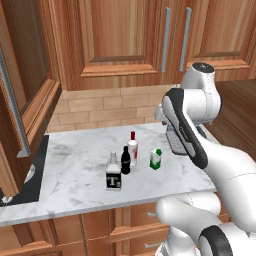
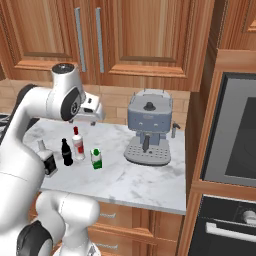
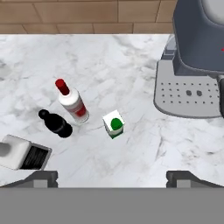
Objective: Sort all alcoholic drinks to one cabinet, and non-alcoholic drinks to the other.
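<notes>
Overhead, the cabinets (image 1: 120,40) hang with one door swung open at far left. On the marble bench (image 1: 75,170) beside the coffee machine (image 2: 148,127), all four drinks stand bunched: square bottle (image 1: 113,174) labelled "T", red-capped bottle (image 1: 132,146), black bottle (image 1: 125,160), carton (image 1: 155,159). The claw (image 3: 111,175) hovers above, spread and empty. Descending among such close neighbours risks toppling one.

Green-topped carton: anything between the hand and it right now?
Nothing visible. The open hand hangs above the counter, and the carton stands free below, apart from the red-capped bottle and the coffee machine.
</notes>
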